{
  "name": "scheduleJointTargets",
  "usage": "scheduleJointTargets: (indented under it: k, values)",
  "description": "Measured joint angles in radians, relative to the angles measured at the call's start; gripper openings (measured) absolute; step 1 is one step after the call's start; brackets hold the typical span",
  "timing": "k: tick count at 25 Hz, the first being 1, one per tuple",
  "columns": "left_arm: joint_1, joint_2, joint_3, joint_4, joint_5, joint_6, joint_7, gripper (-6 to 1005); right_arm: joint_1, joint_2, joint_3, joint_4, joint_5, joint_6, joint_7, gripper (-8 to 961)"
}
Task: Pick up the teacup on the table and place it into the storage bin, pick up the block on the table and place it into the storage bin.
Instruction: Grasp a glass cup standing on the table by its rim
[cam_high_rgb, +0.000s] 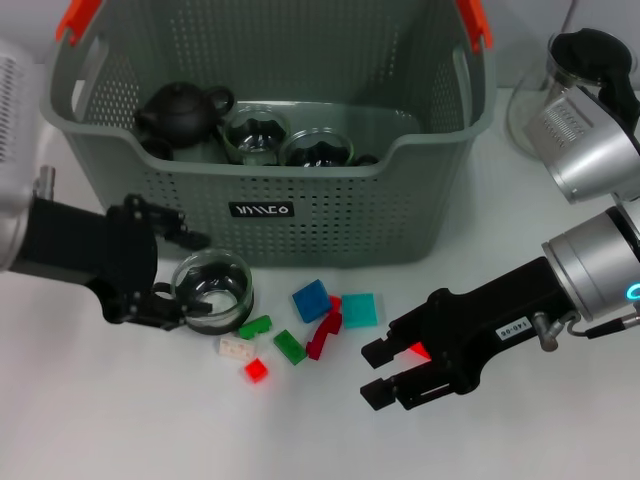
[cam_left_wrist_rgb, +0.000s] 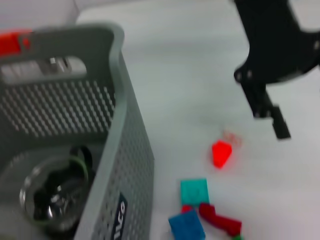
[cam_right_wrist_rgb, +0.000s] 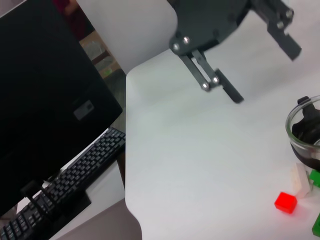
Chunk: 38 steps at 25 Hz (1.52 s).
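A clear glass teacup (cam_high_rgb: 212, 292) stands on the white table in front of the storage bin (cam_high_rgb: 300, 215). My left gripper (cam_high_rgb: 190, 280) is open at the cup's left side, one finger above its rim and one below; in the right wrist view this gripper (cam_right_wrist_rgb: 266, 74) sits a little apart from the teacup (cam_right_wrist_rgb: 305, 127). My right gripper (cam_high_rgb: 370, 373) is open low over the table at the right. A small red block (cam_high_rgb: 418, 350) shows under it, and in the left wrist view that block (cam_left_wrist_rgb: 220, 152) lies apart from the finger (cam_left_wrist_rgb: 277, 125).
Loose blocks lie between the grippers: blue (cam_high_rgb: 311, 298), teal (cam_high_rgb: 359, 310), a long red one (cam_high_rgb: 325, 335), green (cam_high_rgb: 290, 346), white (cam_high_rgb: 236, 347) and small red (cam_high_rgb: 256, 370). The bin holds a black teapot (cam_high_rgb: 180, 112) and glass cups (cam_high_rgb: 255, 135). A glass kettle (cam_high_rgb: 560, 100) stands at back right.
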Motion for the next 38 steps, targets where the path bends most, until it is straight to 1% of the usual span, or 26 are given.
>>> scheduleJointTargets:
  k: [5,10,13,17,23,29,38]
  values:
    - [0.007,-0.012,0.061,-0.034,0.080,-0.064,0.003,682,0.001,0.002,0.000,0.001,0.000,0.002,0.000,553]
    - [0.012,-0.011,0.105,-0.059,0.105,-0.101,0.004,683,0.004,0.005,0.000,0.002,0.000,0.006,0.009,553]
    - [0.013,-0.012,0.138,-0.071,0.140,-0.142,0.005,682,0.006,0.005,-0.002,0.002,0.000,0.011,0.015,553]
    - [0.020,-0.013,0.180,-0.079,0.156,-0.194,0.005,682,0.006,0.007,-0.002,0.002,0.000,0.015,0.015,553]
    - [0.016,-0.015,0.221,-0.093,0.168,-0.226,-0.003,681,0.006,0.007,0.000,0.003,0.000,0.019,0.023,552]
    - [0.012,-0.017,0.297,-0.094,0.205,-0.265,-0.030,680,0.008,0.006,0.000,0.003,0.000,0.024,0.024,552]
    - [-0.022,-0.017,0.368,-0.127,0.272,-0.284,-0.091,678,0.009,0.006,0.000,0.005,0.000,0.026,0.024,552]
